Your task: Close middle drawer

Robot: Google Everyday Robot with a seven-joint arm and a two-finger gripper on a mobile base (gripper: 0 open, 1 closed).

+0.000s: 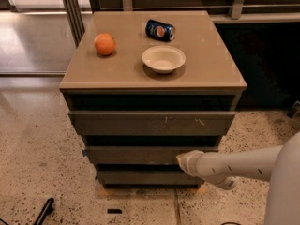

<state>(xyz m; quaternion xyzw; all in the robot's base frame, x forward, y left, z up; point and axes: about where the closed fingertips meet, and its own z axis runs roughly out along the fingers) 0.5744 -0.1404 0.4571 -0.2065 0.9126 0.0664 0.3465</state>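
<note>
An office or lab building, by the look of it

We go by the speckled terrazzo floor (37,153), the metal posts (72,8) at the back left with a polished hallway floor beyond them, and a plain grey-brown drawer cabinet (206,74) standing alone. Its top carries an orange (105,44), a soda can (159,30) on its side and a pale bowl (163,58) (a sparse, staged set). The robot's gripper (183,159) sits low at the front of the middle drawer (131,154), its pale arm stretching across from the right.
</note>
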